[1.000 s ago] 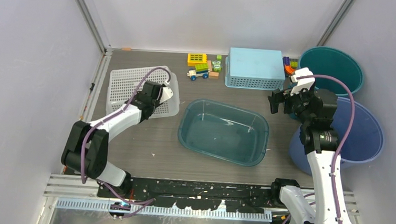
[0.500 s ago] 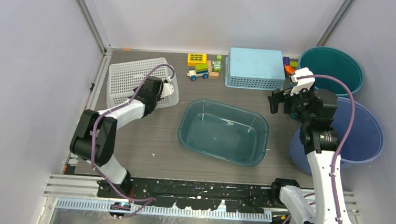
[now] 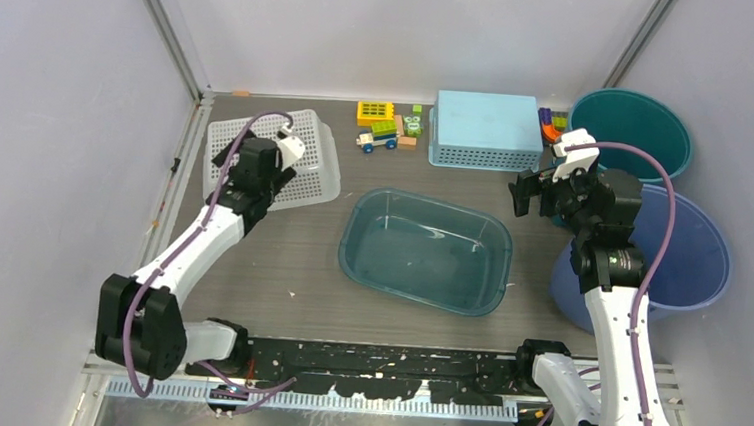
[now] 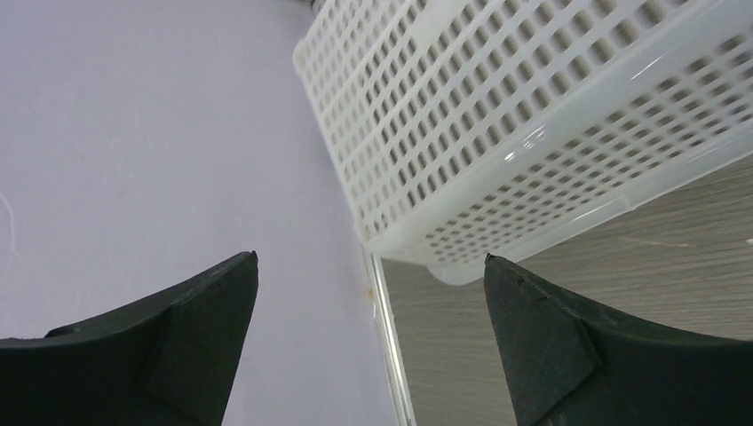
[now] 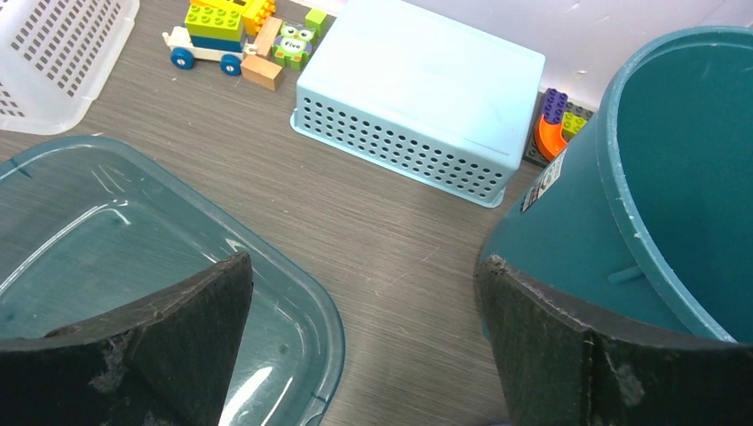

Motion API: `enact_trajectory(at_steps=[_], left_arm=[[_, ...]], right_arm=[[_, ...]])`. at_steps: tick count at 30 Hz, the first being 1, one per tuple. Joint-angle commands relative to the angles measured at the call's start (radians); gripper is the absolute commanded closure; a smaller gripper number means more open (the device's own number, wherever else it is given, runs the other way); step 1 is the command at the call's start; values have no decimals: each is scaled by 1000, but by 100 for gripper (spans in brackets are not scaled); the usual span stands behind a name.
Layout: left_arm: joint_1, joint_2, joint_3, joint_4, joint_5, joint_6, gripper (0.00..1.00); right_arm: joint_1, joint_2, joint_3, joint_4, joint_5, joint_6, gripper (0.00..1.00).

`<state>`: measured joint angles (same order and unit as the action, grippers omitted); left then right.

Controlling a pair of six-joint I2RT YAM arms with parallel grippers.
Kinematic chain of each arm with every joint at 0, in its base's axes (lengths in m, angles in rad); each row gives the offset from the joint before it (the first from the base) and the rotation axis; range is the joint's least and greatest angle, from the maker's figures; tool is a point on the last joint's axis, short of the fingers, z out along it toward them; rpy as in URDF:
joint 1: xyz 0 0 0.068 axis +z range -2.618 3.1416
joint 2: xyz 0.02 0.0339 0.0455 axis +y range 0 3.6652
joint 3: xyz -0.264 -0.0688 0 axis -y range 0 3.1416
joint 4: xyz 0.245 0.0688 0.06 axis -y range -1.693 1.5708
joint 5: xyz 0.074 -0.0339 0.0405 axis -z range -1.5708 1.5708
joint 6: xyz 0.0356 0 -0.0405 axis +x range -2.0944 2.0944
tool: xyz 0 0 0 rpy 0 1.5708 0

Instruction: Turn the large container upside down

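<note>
Back-left on the surface, white basket = the large container, as I read it. It sits bottom-up, rim lip down on the wood, close to the left wall. My left hand is near one basket corner, fingers spread wide, pinching nothing, not touching. My right hand is also spread and empty, hovering by the right end of the upright teal tub.

Handling guess: thin perforated plastic, light, fairly stiff though the walls will flex, not fragile, probably slides easily on wood. Best hold: rim lip, middle of a long side. The flip looks done.
</note>
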<state>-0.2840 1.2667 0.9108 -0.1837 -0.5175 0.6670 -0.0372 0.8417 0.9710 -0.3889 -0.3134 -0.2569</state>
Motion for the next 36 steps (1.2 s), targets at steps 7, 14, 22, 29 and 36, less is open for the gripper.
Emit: enact_trajectory(at_steps=[7,14,22,29,36], left_arm=[[200,93,-28,31,-14,-164,0],[244,260,59,148,-88,-189,0],[279,412,174,211,-121,-186,0],[279,473,250,216,-127,-175,0],[279,478,282,161,-84,-199,1]], right_arm=[[-6,-21,3,33,-20,22,0],[-6,-26,3,31,-21,22,0],[-6,-14,2,33,-24,22,0],[-6,-5,3,36,-21,24,0],[-6,-7,2,34,-18,24,0]])
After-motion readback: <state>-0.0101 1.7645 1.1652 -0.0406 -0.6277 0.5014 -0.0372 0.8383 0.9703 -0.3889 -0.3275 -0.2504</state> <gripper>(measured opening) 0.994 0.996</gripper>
